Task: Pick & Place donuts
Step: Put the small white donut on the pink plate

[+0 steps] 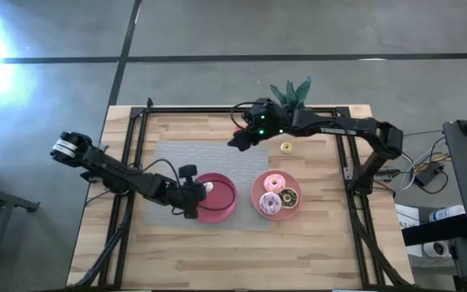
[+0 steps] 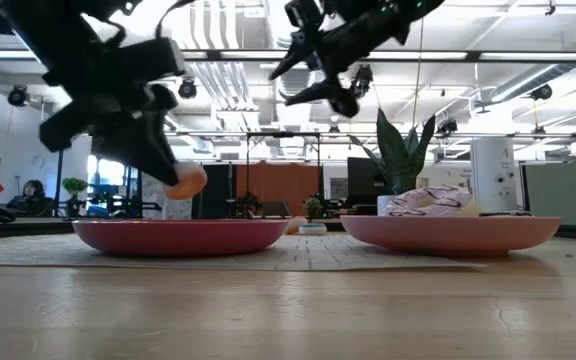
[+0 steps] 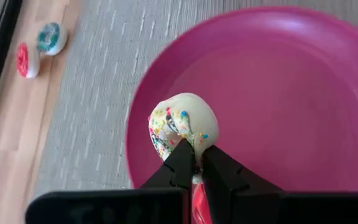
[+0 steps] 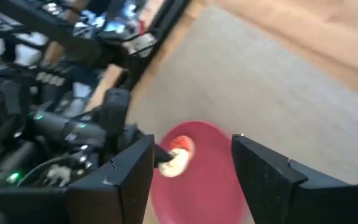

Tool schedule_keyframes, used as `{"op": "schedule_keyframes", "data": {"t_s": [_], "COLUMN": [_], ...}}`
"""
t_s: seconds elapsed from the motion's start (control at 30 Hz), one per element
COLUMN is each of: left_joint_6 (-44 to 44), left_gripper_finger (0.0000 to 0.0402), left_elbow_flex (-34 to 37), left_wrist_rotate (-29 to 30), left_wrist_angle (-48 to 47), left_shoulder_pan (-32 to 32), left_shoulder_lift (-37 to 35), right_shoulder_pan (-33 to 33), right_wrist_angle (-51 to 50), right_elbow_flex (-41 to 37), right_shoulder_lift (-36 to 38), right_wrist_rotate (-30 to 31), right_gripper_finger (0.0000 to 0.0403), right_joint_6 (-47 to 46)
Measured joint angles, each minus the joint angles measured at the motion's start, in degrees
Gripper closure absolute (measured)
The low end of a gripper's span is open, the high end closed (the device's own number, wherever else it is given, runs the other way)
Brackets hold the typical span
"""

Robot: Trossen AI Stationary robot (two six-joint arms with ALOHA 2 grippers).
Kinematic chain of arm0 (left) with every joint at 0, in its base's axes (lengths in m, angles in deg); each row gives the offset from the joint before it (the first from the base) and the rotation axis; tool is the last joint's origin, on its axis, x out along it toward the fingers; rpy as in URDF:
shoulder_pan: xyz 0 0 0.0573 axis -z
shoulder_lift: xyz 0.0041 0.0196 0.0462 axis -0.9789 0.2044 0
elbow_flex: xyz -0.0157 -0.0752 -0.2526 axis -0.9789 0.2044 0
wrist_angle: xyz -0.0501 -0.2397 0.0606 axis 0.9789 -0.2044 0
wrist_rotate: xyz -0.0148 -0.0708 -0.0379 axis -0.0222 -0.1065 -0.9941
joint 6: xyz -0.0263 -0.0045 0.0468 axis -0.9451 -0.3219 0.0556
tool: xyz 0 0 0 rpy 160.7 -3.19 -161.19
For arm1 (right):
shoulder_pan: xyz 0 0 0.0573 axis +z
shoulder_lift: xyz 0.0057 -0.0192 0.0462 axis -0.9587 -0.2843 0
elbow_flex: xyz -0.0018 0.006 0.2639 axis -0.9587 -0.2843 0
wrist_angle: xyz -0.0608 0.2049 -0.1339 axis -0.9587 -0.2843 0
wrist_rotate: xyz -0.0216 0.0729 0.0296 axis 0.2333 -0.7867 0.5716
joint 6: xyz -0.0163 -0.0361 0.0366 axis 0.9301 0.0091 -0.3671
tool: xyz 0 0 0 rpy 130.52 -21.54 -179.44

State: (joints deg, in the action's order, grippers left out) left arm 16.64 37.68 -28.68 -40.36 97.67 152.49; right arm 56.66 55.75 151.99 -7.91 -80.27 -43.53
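— What have you got, and where is it?

— My left pincer [image 3: 193, 163] is clenched on a small cream donut with sprinkles [image 3: 182, 127]. I hold it just above the left pink plate [image 3: 303, 81], at the plate's rim on the side toward the counter's [image 1: 217, 259] left edge. The plate sits on the grey mat [image 1: 173, 154] in the middle of the counter.

— What could go wrong?

— I pinch only the donut's upper edge, so it may swing or stick when I release. So near the rim, it could bounce off onto the mat instead of landing inside.

— How are your arms set?

— My left arm reaches low across from the counter's left edge, wrist tipped down over the plate. My right pincer [image 1: 240, 139] hangs raised near the back edge, fingers half open and holding nothing. Three bigger donuts [image 1: 278, 194] lie on the right plate [image 1: 257, 188], and a tiny yellow one [image 1: 286, 148] lies behind it.
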Motion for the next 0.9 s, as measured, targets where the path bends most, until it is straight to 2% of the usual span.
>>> {"op": "schedule_keyframes", "data": {"t_s": [0.33, 0.63, 0.73, 0.9], "left_joint_6": [0.9, -3.0, -4.6, -5.2], "left_gripper_finger": [0.0399, 0.0396, 0.0375, 0.0311], "left_elbow_flex": [-6.0, -8.2, -8.2, -8.8], "left_wrist_rotate": [-1.7, -3.4, -4.0, -4.6], "left_wrist_angle": [-9.8, -10.6, -10.6, -10.9], "left_shoulder_pan": [-2.0, -3.7, -4.3, -4.4], "left_shoulder_lift": [10.5, 12.5, 12.5, 12.5], "right_shoulder_pan": [0.0, 0.5, 1.0, 1.3], "right_wrist_angle": [-2.1, -1.4, -1.4, -1.4], "right_elbow_flex": [-3.6, -7.1, -7.5, -7.7], "right_shoulder_lift": [6.8, 7.5, 7.5, 7.6], "right_wrist_rotate": [3.7, 3.5, 3.3, 3.1], "right_gripper_finger": [0.0200, 0.0200, 0.0200, 0.0199], "right_joint_6": [1.3, 0.0, -0.1, 0.0]}}
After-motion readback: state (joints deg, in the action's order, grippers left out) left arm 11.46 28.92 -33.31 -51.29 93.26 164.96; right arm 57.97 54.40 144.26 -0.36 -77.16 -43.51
